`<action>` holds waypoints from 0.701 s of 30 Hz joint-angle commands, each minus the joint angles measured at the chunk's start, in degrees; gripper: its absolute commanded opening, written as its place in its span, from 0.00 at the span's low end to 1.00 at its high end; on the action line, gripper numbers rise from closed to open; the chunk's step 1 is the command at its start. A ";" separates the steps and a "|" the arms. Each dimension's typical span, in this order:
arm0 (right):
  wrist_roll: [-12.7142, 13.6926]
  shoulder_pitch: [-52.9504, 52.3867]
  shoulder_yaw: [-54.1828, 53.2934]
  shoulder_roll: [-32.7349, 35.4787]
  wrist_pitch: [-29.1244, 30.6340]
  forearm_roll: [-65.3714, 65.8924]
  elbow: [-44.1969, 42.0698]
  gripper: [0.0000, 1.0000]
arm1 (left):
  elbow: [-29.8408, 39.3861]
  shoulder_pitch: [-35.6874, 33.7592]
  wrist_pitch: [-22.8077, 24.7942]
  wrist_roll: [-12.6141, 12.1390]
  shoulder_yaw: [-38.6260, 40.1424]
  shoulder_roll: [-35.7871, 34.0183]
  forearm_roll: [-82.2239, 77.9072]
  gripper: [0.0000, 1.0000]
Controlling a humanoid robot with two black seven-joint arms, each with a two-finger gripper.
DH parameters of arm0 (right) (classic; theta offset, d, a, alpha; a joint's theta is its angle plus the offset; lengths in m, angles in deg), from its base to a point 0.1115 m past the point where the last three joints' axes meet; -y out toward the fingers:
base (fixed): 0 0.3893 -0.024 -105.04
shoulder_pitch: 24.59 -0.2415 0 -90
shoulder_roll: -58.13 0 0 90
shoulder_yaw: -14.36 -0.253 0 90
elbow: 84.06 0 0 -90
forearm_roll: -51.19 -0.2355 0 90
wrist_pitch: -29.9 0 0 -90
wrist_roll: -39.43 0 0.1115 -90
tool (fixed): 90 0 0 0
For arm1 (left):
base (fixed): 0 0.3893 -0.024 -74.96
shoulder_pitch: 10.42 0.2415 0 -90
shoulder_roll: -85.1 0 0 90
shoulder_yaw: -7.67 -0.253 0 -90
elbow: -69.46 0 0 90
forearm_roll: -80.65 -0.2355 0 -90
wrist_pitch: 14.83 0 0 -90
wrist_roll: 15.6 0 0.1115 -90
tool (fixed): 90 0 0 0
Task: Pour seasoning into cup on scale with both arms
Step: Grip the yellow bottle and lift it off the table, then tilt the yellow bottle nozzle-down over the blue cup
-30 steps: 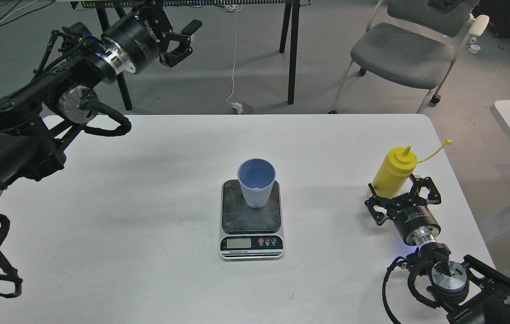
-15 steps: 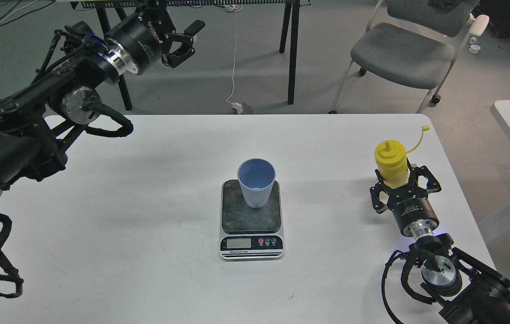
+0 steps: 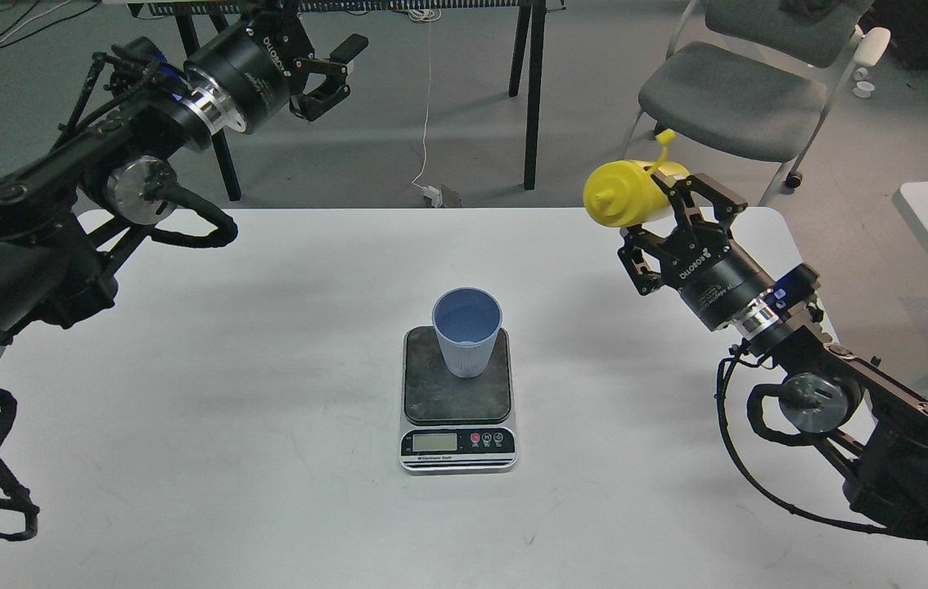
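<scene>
Two black arms reach over the white table (image 3: 268, 491). The right gripper (image 3: 677, 214) pinches the yellow seasoning bottle (image 3: 623, 195) between its fingers and holds it in the air, tipped on its side with the nozzle pointing left, above the far right part of the table. The left gripper (image 3: 331, 72) hangs high at the far left, fingers spread, holding nothing. The light blue cup (image 3: 466, 330) stands upright on the scale (image 3: 457, 409) at the table's middle.
</scene>
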 commanded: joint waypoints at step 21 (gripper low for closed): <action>4.53 -36.59 44.71 5.42 -36.50 31.78 6.30 0.42 | -0.02 0.00 0.26 0.31 0.29 0.20 -0.01 1.00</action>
